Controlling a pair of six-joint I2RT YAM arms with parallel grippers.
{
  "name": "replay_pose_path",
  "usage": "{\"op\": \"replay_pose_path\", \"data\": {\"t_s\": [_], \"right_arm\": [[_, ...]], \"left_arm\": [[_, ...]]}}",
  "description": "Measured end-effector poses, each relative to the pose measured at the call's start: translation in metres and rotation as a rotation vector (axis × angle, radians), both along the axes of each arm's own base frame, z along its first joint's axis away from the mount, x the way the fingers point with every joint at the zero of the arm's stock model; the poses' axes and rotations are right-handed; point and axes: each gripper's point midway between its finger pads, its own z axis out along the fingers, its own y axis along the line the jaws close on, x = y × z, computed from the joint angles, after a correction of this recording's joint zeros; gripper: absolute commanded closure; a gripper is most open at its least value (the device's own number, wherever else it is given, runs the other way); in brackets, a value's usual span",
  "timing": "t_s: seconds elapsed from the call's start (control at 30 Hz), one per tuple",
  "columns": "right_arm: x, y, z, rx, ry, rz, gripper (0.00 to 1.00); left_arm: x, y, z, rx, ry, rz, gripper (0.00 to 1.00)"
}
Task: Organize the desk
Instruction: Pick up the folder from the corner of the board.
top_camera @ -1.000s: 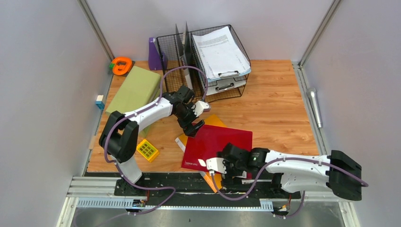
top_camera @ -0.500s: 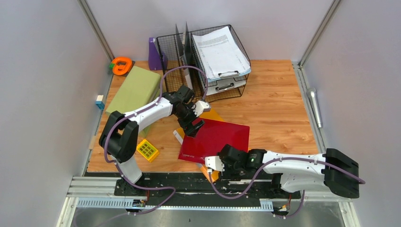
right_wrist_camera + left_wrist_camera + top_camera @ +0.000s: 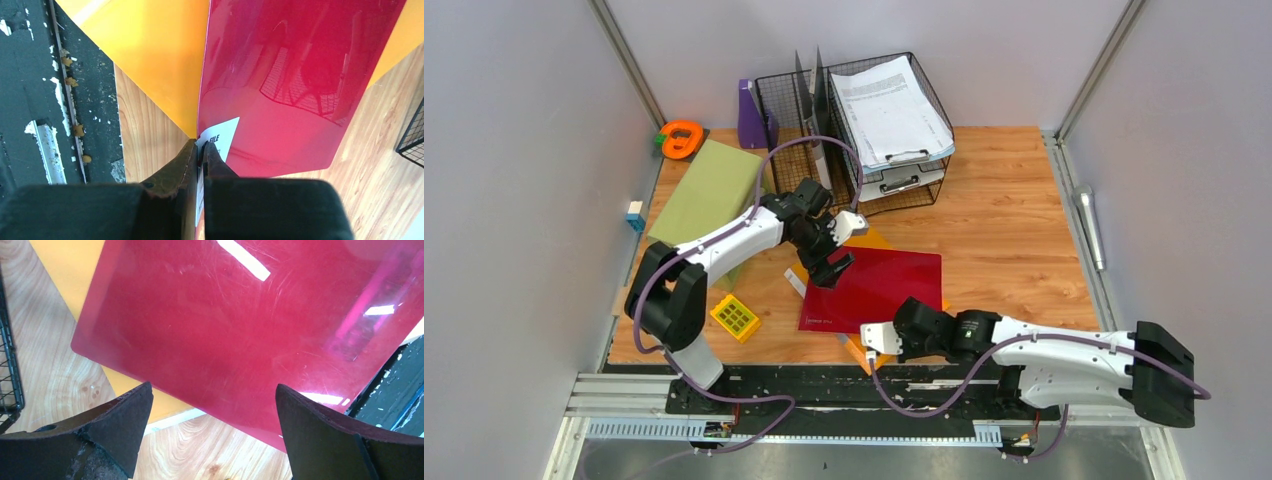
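On the light wood desk (image 3: 1014, 230) lies a glossy red folder (image 3: 879, 285) over an orange folder (image 3: 879, 243). My right gripper (image 3: 869, 340) is shut on the red folder's near edge. In the right wrist view the right gripper (image 3: 201, 144) pinches the red folder (image 3: 290, 90) at its white label (image 3: 220, 135), which lifts that edge off the orange folder (image 3: 155, 55). My left gripper (image 3: 829, 262) hovers open over the folder's far left corner. In the left wrist view the left gripper (image 3: 214, 387) holds nothing, with the red folder (image 3: 250, 325) below it.
A wire tray of papers (image 3: 894, 110) and a wire file rack (image 3: 789, 120) stand at the back. A green pad (image 3: 709, 190), an orange tape dispenser (image 3: 682, 138) and a purple box (image 3: 750, 112) sit at the left. A yellow gridded block (image 3: 735, 317) lies near the left arm's base.
My right gripper has closed onto the red folder's near edge. The folder has slid left and away, with its near edge raised. The left gripper has shifted slightly and stays open.
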Motion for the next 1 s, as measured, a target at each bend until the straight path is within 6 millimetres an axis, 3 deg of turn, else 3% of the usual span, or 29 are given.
{"op": "replay_pose_path", "data": {"t_s": [0.37,0.5,0.6,0.77,0.83,0.9,1.0], "right_arm": [[0.011,-0.005,0.035,0.083,0.056,-0.039,1.00],[0.034,-0.011,0.067,0.190,0.084,-0.117,1.00],[0.050,-0.013,0.095,0.257,0.076,-0.149,1.00],[0.067,-0.007,0.132,0.326,0.065,-0.169,1.00],[0.074,-0.002,0.145,0.345,0.067,-0.171,1.00],[0.080,0.002,0.146,0.341,0.083,-0.179,1.00],[0.084,0.006,0.152,0.348,0.107,-0.185,1.00]], "left_arm": [[-0.004,0.005,0.017,-0.010,-0.052,-0.057,0.00],[-0.008,0.009,0.040,-0.030,-0.105,-0.094,0.00],[-0.005,0.007,0.074,-0.067,-0.177,-0.118,0.00],[0.007,-0.007,0.166,-0.184,-0.375,-0.167,0.00],[0.006,-0.012,0.192,-0.213,-0.435,-0.198,0.00],[0.001,-0.019,0.208,-0.232,-0.483,-0.241,0.00],[-0.005,-0.027,0.208,-0.213,-0.516,-0.312,0.00]]}}
